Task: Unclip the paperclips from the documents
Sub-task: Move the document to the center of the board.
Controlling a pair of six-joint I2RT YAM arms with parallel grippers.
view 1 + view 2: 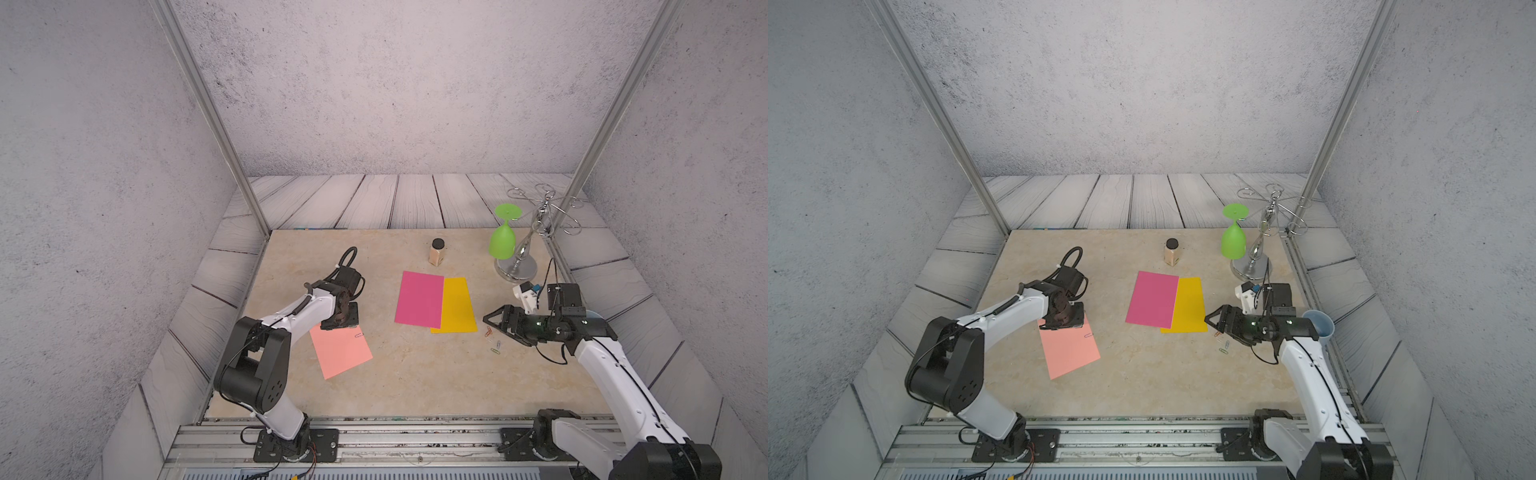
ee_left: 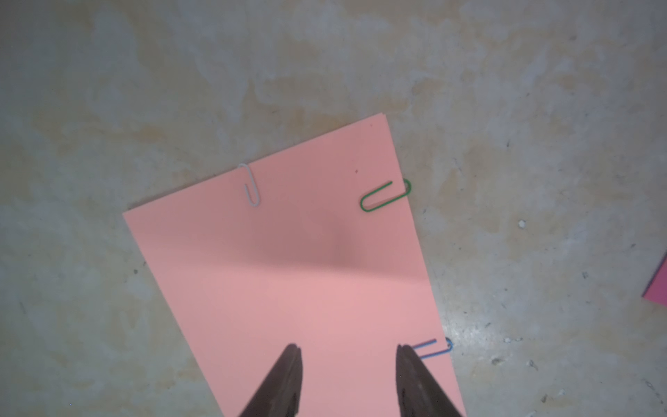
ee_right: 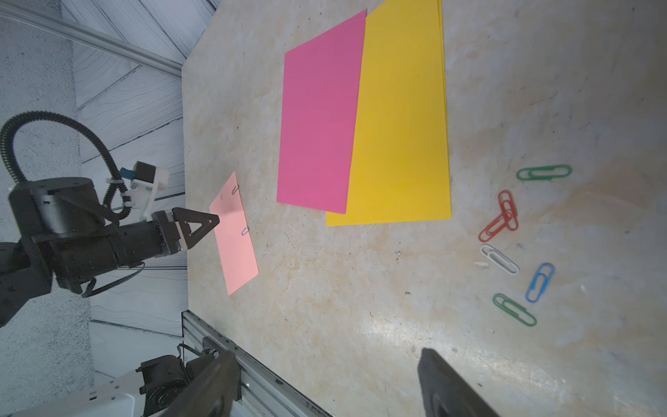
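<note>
**Left gripper** (image 2: 348, 352), jaws parted and empty, over the pink sheet (image 2: 288, 270); the blue clip (image 2: 435, 348) sits on the sheet's edge just beside one finger (image 2: 411, 375) — we would pin the sheet, then slide the clip outward. **Right gripper** (image 3: 328, 353) gapes empty near loose clips (image 3: 540, 282).

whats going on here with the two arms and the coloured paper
Two robot arms are taking clips off coloured paper. The left pincer is open over the salmon sheet, which has a silver clip, a green clip and a blue clip on its edges; the blue one sits right beside one finger. The right pincer is open and empty near six loose clips on the table. The magenta sheet, overlapping the yellow sheet, shows no clips.
</note>
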